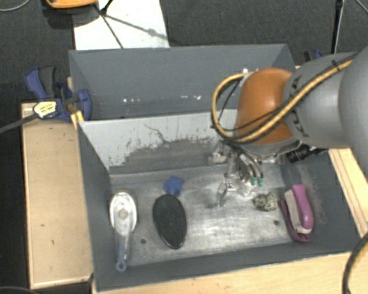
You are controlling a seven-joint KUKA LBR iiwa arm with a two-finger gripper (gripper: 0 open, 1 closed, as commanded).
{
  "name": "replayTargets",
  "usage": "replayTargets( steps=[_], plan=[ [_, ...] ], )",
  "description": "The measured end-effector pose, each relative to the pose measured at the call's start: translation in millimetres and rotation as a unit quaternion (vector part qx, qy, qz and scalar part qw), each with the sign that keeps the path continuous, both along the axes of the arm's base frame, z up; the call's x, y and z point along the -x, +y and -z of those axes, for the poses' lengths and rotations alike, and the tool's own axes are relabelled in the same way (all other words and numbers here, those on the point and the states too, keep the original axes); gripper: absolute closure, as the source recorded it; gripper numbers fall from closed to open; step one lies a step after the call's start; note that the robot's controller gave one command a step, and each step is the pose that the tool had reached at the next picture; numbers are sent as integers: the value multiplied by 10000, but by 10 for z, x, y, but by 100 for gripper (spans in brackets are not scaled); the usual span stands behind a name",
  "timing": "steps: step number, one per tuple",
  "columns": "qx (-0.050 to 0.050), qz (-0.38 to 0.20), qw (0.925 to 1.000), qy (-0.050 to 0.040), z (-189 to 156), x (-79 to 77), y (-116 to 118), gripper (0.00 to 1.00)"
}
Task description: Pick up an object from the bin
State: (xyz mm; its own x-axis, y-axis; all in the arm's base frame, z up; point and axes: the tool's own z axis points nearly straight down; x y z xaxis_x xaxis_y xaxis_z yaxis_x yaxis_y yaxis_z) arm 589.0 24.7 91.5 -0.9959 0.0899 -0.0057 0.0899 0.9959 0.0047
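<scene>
Overhead light, moderate and fairly even. Grey bin [165,74]: the scuffed floor gives a pale sheen, brightest mid-right, and a row of small white glints runs along the back wall. Soft shadow lies on the floor beneath the arm [353,103] and its orange cover [263,104], which carries a dull highlight on top. White sheet [135,22] behind the bin is the brightest patch, and the surround stays dark.

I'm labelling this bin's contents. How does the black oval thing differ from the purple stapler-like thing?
The black oval thing is dark, broad and rounded, while the purple stapler-like thing is pink-purple, long and narrow. The oval lies left of the middle of the bin, and the purple one lies by its right wall. Both lie flat on the floor, pointing lengthwise toward the near wall, and neither is touched by the gripper.
</scene>
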Motion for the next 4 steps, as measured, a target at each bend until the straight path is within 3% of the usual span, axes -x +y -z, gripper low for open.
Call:
replayTargets(
  steps=[1, 2, 3, 4],
  plan=[
    [24, -358, 9994, -13, 178, -2, 1, 0],
    [15, -250, 9997, 12, 153, 73, 288, 0],
    [6, -31, 10000, -31, 178, 7, 914, 0],
    [9, -24, 10000, -74, 152, -20, 884, 100]
  ],
)
